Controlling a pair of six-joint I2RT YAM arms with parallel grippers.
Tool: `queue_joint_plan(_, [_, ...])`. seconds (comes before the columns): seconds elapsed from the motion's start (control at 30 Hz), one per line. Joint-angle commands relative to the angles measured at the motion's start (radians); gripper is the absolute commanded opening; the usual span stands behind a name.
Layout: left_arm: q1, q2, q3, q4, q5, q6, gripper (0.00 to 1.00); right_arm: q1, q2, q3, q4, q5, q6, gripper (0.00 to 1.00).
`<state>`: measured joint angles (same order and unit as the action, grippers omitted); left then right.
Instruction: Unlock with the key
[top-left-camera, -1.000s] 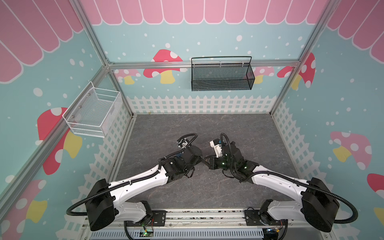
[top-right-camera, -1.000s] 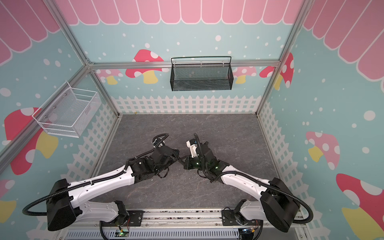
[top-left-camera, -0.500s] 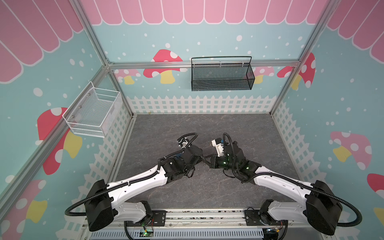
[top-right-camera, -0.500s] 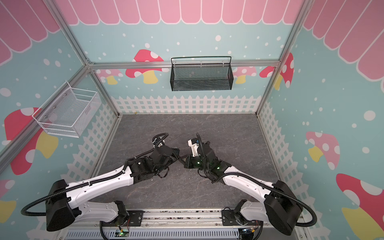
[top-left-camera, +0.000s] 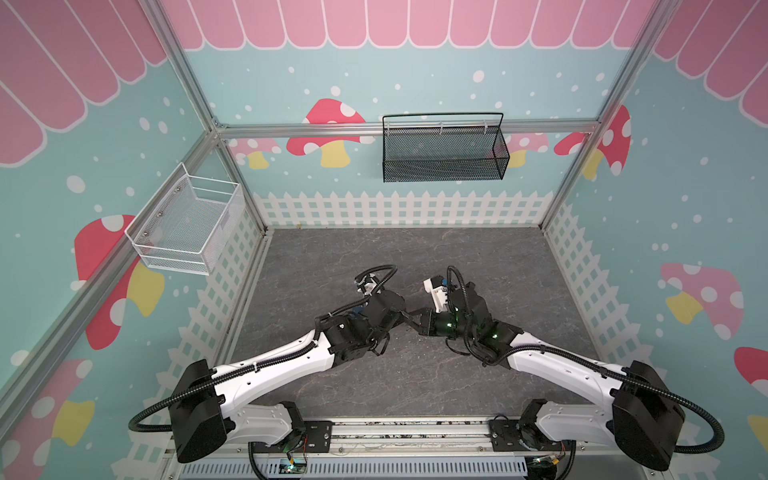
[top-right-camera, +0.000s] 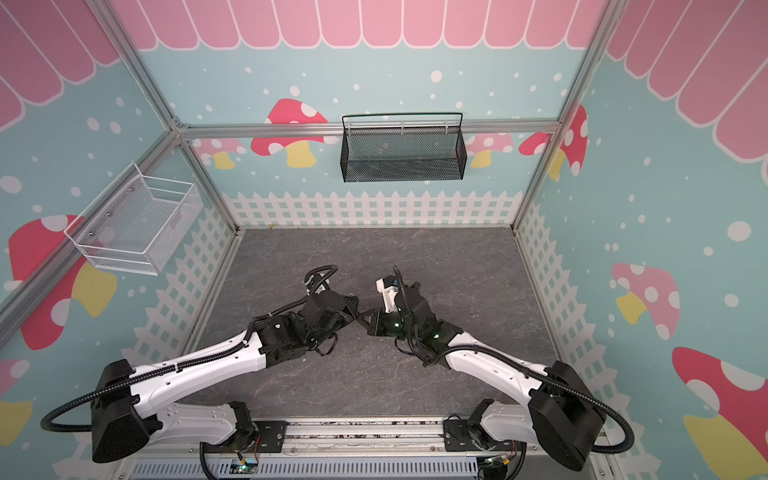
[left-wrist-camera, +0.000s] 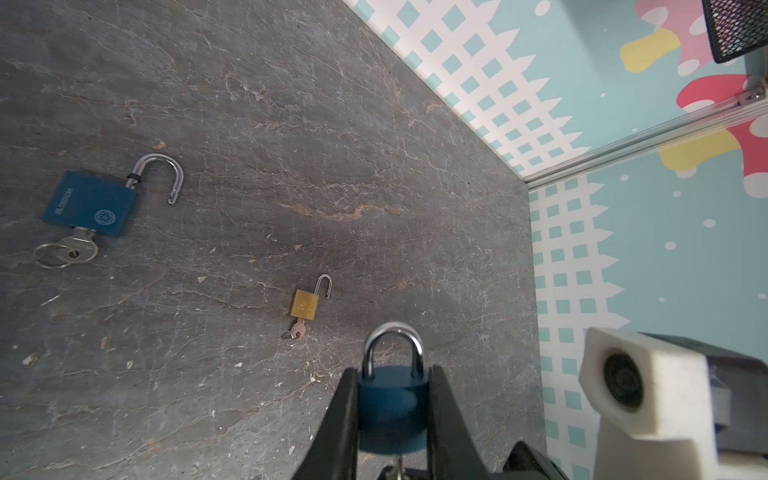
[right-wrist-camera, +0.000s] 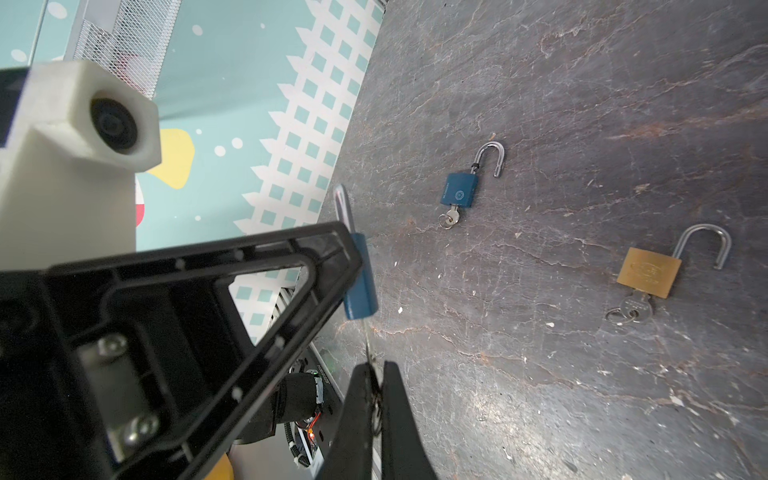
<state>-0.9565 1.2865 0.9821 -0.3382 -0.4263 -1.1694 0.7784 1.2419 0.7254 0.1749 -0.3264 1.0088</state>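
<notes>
closest in, we see the left gripper (left-wrist-camera: 392, 378) pressed onto the flat sides of a rectangular blue padlock (left-wrist-camera: 391, 419), whose silver shackle (left-wrist-camera: 394, 345) points away from the wrist with both legs seated in the body. the right gripper (right-wrist-camera: 375, 374) meets it from the opposite side, its fingers pinched together on the key (right-wrist-camera: 368, 345), whose thin blade runs from the fingertips up into the underside of the padlock. both are held above the grey table (left-wrist-camera: 291, 124). just past the left gripper's fingertips a brass padlock (left-wrist-camera: 304, 305) lies flat, shackle swung open, a small key (left-wrist-camera: 297, 331) in its base. farther out from both grippers lies a square blue padlock (left-wrist-camera: 89, 203), also open, with a ringed key (left-wrist-camera: 79, 249) in it. beyond them, on the walls, hang a white wire basket (top-left-camera: 187, 226) and a black mesh basket (top-left-camera: 444, 153).
</notes>
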Motion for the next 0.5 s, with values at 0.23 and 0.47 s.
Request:
queue_joint_plan(0.23, [-0.044,0.009,0.031,-0.065,0.187,0.043,0.0,-0.017,-0.016,0.088,0.064,0.108,-0.068,0.0])
queue_joint_plan(0.47, [-0.042,-0.007,0.029,-0.181,0.061,0.069,0.0,-0.037,-0.043,0.092,0.119,0.007,0.01,0.0])
